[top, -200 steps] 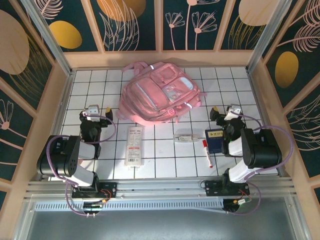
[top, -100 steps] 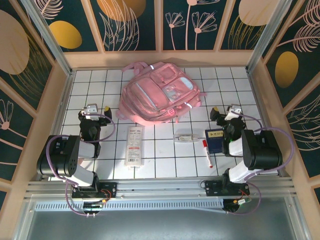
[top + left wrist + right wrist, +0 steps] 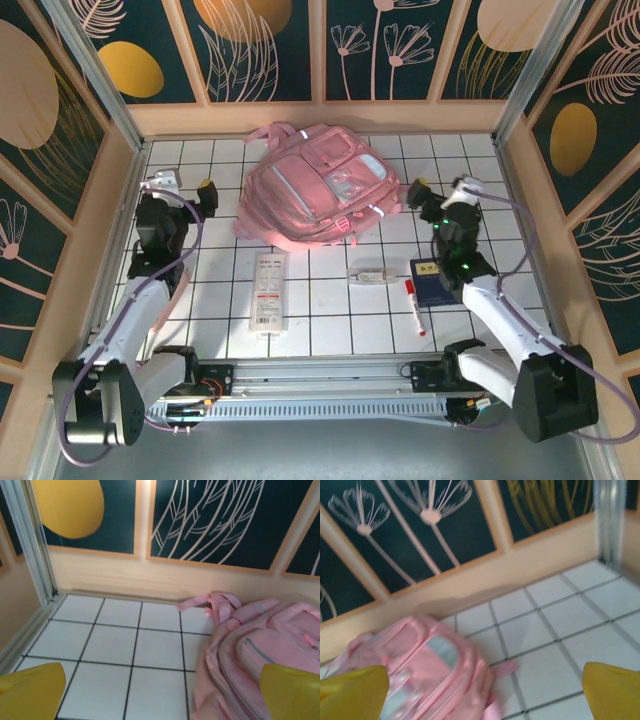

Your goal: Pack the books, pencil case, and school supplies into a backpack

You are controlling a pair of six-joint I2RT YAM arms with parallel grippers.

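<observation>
jaws spread wide both sides; backpack (image 3: pixel 240 645) cut off in wrist views

Your left gripper (image 3: pixel 186 184) and right gripper (image 3: pixel 441 190) flanked the pink backpack (image 3: pixel 320 190), jaws spread wide; nearer you, the navy book (image 3: pixel 430 284) and red-capped marker (image 3: pixel 413 306) lay side by side on the tiled table (image 3: pixel 330 325)

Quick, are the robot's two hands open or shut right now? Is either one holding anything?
Left gripper: open, holding nothing.
Right gripper: open, holding nothing.
</observation>
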